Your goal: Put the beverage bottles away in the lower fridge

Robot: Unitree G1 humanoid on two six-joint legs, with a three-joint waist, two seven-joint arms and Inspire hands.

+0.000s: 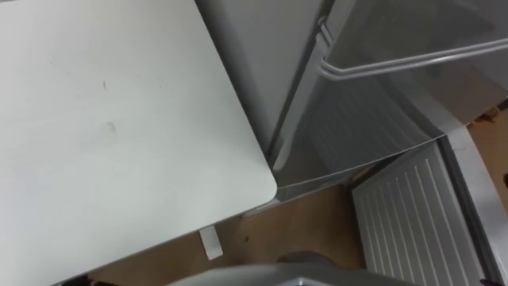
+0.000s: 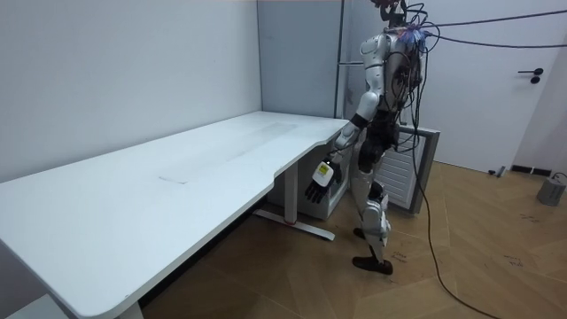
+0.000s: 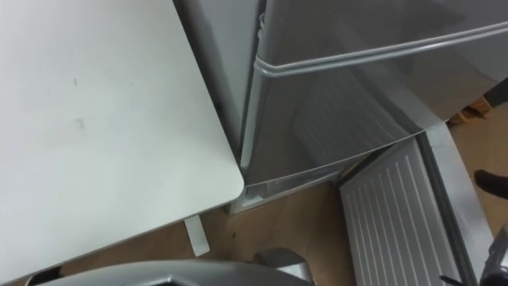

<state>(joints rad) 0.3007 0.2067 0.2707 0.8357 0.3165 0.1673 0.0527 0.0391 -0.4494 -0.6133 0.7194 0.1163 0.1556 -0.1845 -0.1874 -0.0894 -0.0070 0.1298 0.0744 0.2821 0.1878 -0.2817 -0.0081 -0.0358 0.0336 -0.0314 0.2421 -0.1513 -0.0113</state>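
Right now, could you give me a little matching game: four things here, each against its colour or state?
1 table
2 lower fridge door
3 left hand
4 floor

a black, hangs open-fingered
b brown wood
c white top on legs
d swung open

Pairs: 1-c, 2-d, 3-a, 4-b.

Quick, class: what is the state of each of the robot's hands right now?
Left hand: open, hanging beside the table, holding nothing.
Right hand: cannot be told.
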